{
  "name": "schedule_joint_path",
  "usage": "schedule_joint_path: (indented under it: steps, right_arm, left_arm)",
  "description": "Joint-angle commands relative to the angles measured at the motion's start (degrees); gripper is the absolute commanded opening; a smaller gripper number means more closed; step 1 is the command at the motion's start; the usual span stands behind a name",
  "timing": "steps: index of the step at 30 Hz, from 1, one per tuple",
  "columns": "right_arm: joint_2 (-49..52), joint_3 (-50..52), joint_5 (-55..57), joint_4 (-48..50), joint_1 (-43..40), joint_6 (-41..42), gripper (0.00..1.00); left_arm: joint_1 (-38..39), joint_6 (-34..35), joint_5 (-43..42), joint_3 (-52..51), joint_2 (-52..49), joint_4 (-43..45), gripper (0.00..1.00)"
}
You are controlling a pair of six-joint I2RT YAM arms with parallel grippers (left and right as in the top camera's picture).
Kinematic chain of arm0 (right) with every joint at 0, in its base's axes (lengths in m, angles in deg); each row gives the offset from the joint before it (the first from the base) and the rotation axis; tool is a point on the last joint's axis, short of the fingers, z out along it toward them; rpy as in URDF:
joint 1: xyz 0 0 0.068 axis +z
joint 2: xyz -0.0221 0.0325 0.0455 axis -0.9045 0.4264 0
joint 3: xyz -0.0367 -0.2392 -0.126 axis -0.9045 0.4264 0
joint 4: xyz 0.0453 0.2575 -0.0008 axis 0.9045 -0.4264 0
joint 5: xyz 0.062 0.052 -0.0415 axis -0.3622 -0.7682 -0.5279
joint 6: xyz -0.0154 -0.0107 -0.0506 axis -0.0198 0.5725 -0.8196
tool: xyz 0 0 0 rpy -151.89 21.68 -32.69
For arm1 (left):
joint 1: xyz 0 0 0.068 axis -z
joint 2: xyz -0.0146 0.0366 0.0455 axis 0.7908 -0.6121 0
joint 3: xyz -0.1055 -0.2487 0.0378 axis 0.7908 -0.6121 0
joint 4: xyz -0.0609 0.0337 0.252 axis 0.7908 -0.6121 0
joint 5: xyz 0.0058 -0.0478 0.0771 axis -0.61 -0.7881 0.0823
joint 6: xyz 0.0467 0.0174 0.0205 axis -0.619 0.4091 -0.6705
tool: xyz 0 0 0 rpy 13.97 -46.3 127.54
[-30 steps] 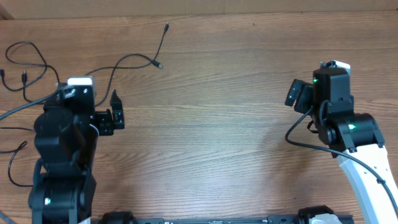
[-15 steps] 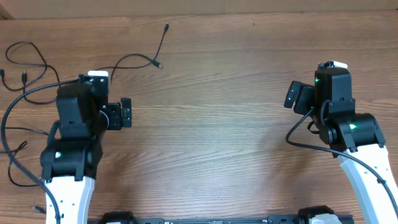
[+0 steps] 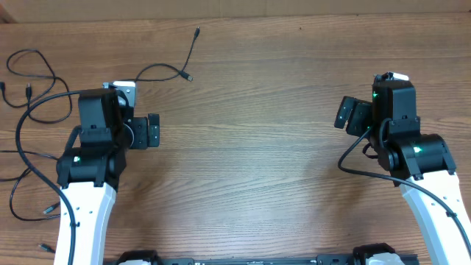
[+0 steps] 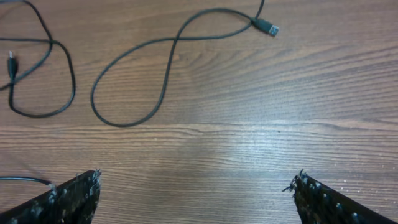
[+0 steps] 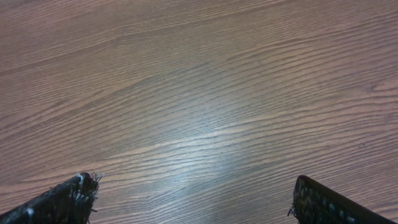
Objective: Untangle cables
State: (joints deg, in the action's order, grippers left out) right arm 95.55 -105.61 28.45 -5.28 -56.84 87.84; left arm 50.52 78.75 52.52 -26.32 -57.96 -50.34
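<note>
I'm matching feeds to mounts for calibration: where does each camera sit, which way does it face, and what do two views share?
Overhead: fixed above the table, looking straight down; left arm and right arm show, cables far left.
Left wrist: on the left arm, tilted down toward the far edge; the open left gripper frames cables.
Right wrist: on the right arm, over plain wood; the open right gripper shows.
Shared: overhead and left wrist both see the silver-plugged cable.

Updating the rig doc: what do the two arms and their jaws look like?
Both match. Left arm and right arm: boxy black housings up top, a white lower link, small green lights and a pale cap at the wrist. A thick black cable trails from each. The jaws are black with rough, frayed-looking edges, seen in the wrist views.
</note>
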Motion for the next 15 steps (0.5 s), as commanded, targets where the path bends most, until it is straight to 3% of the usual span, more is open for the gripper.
schedule_joint_path:
  steps: [1, 15]
  right_arm:
    - [-0.22, 0.04, -0.52, 0.35, -0.17, -0.22, 1.00]
    - [-0.20, 0.04, -0.50, 0.33, -0.17, -0.22, 1.00]
  left_arm:
    - [-0.15, 0.59, 0.50, 0.55, -1.79, 0.04, 1.00]
    - [-0.15, 0.59, 0.50, 0.55, -11.76, 0.07, 1.00]
